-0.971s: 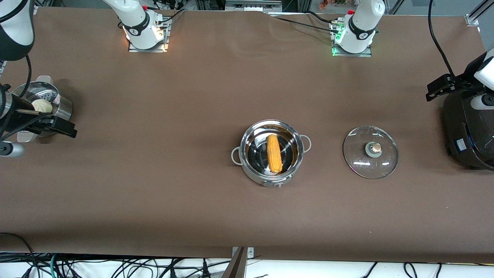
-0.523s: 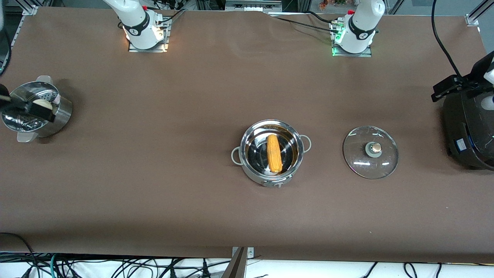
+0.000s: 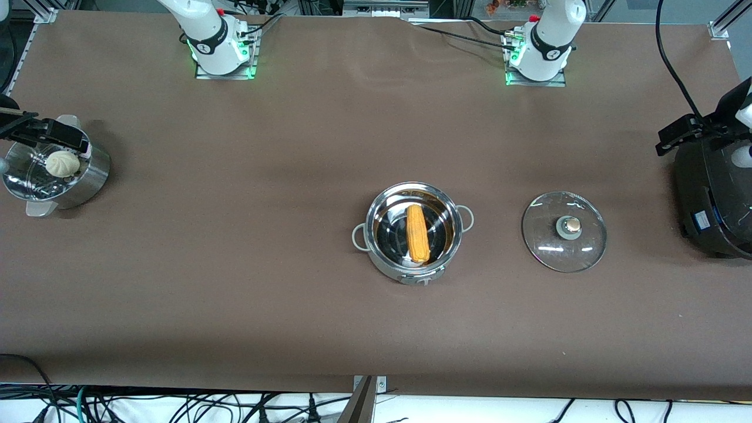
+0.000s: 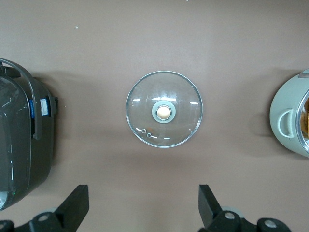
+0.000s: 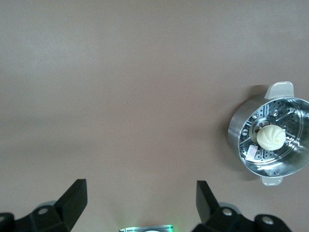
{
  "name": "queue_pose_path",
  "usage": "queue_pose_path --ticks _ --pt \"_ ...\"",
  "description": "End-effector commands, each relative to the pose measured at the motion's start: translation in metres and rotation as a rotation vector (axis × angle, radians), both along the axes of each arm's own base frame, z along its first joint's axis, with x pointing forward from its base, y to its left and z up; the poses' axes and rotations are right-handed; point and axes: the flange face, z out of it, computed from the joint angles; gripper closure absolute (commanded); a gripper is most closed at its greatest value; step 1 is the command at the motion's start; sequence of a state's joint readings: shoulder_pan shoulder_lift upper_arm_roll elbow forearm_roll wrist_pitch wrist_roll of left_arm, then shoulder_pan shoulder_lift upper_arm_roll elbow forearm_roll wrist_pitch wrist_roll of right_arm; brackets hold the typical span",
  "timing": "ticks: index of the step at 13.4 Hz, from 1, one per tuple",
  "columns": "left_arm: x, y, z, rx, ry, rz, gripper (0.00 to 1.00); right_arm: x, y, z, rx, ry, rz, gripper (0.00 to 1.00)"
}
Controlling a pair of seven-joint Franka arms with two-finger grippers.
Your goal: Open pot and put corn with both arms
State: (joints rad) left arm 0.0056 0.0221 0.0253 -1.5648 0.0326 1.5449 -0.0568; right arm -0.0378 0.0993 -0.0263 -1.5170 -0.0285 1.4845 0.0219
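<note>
pot (image 3: 413, 231): mid-counter, lid (image 3: 564, 231) laid beside it toward the left arm's end, corn (image 3: 417, 233) lodged inside; the cob is judged stiff, light, best gripped mid-length. left gripper (image 4: 142, 209) held over the lid, right gripper (image 5: 140, 205) near the steamer (image 5: 272, 140); both jaws spread wide, empty, well apart from the corn.

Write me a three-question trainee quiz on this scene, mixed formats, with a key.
1. True or false: the corn lies in the pot.
2. The lid rests: A on the pot; B on the table, toward the left arm's end; C in the steamer.
3. Fill in: the left end effector and right end effector are both ____.

Key: 1 true; 2 B; 3 open.
</note>
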Motion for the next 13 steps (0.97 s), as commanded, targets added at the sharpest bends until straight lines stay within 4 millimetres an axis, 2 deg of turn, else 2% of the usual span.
queue_pose_path --ticks 1,3,6,13 --pt "0.0033 -0.0029 0.0042 -0.001 -0.009 0.004 0.00 0.0090 0.0054 0.0015 -0.020 -0.011 0.041 0.00" --pt "0.0028 0.0041 0.0040 -0.015 -0.007 0.018 0.00 0.0114 0.0080 0.0010 -0.020 -0.015 0.046 0.00" --pt "0.0031 -0.0026 0.0040 -0.015 -0.007 0.008 0.00 0.0127 0.0123 0.0006 -0.022 -0.019 0.051 0.00" --pt "0.0032 -0.0046 0.0040 -0.016 -0.007 0.005 0.00 0.0147 0.0114 -0.0021 -0.022 -0.018 0.052 0.00"
